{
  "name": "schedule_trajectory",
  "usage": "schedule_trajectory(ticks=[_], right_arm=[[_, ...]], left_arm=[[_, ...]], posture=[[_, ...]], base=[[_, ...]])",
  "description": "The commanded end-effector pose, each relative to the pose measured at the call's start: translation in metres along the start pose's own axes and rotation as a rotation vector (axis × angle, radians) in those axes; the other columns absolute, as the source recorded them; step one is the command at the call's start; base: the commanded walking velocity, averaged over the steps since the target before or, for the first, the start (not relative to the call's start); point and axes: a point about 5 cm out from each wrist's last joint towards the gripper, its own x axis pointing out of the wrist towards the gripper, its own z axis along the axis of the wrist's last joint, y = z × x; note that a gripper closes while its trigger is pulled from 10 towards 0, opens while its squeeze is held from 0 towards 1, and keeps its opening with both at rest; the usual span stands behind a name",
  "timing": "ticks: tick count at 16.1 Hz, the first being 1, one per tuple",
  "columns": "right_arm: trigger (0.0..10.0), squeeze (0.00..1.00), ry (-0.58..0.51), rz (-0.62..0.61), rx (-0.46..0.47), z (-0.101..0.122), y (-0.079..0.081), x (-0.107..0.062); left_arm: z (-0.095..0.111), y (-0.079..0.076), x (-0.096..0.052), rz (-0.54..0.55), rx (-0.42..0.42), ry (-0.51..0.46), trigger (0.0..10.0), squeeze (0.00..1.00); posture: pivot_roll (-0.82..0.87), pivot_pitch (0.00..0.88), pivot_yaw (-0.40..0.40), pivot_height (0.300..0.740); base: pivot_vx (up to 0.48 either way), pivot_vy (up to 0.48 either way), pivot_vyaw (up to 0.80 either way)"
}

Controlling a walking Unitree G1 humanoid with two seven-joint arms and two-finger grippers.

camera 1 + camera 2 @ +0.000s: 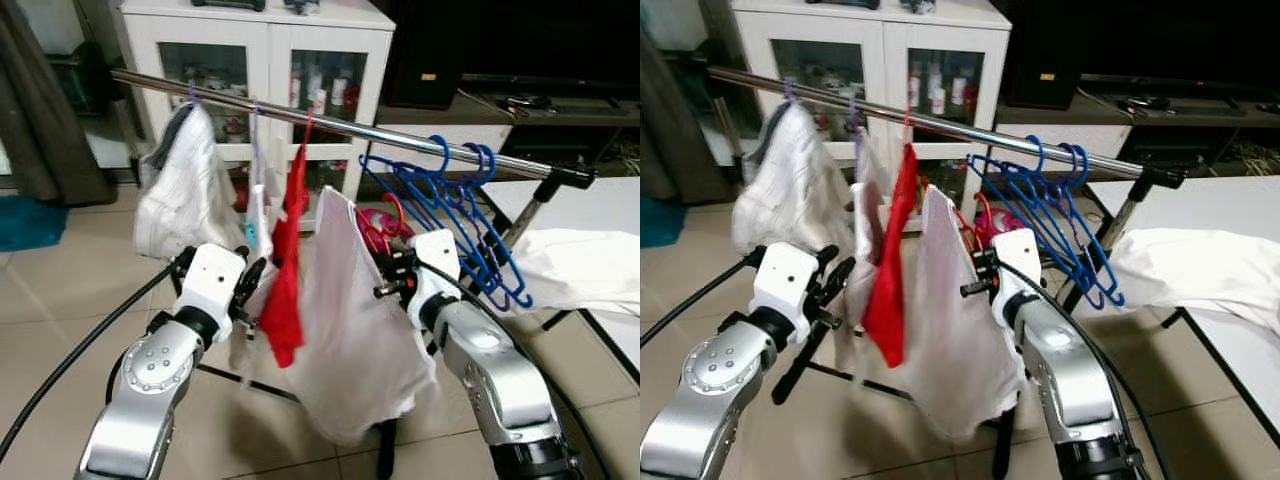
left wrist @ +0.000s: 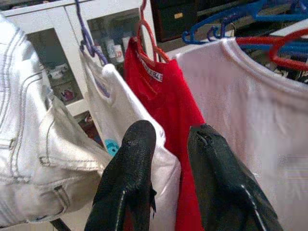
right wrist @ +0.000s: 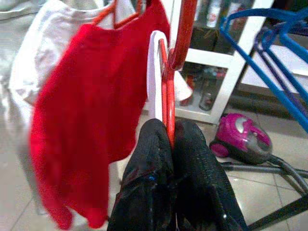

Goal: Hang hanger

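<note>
- Your red hanger (image 3: 168, 82) carried a pale shirt (image 1: 355, 320) and sat below the metal rail (image 1: 330, 122), not hooked on it; the hook curled just beside the blue hangers (image 1: 455, 215).
- Your right pincer (image 3: 169, 144) had its two black fingers pressed together on the hanger's thin red wire, gripping it from beneath, with the shirt draped down in front of that arm.
- Your left pincer (image 2: 168, 159) hung with a narrow gap between its fingers, holding nothing, close to a white garment (image 2: 130, 144) and a red garment (image 2: 168, 101) that both hung from the rail.
- Further to the robot's left on the rail you had a white denim piece (image 1: 185, 185).
- Behind the rail stood a white glass-door cabinet (image 1: 260, 60); a pink vacuum cleaner (image 3: 243, 137) lay on the tiled floor (image 1: 60, 300), and a white cloth (image 1: 580, 265) lay on the desk (image 1: 600, 205) to the right.
</note>
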Motion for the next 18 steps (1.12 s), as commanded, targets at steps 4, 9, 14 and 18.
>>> schedule_trajectory(ticks=[4,9,14,18], right_arm=[[10.0,0.00,-0.053,0.001,-0.063,0.033,0.003,0.027],[10.0,0.00,-0.083,-0.121,-0.061,0.063,-0.009,0.056],[10.0,0.00,-0.070,-0.165,-0.051,0.082,-0.009,0.081],[10.0,0.00,-0.041,-0.199,-0.030,0.092,-0.012,0.093]], left_arm=[[0.005,-0.011,0.003,-0.173,-0.028,-0.016,10.0,0.00],[0.012,-0.020,0.000,-0.252,-0.072,-0.050,10.0,0.00],[0.024,-0.012,0.004,-0.218,-0.060,-0.081,10.0,0.00],[0.025,-0.011,0.004,-0.222,-0.058,-0.080,10.0,0.00]], posture=[[0.08,0.000,-0.051,0.740],[0.09,0.000,-0.058,0.740],[0.10,0.000,-0.060,0.740],[0.10,0.009,-0.054,0.740]], base=[[0.000,0.000,0.00],[0.000,0.000,0.00],[0.000,0.000,0.00],[0.000,0.000,0.00]])
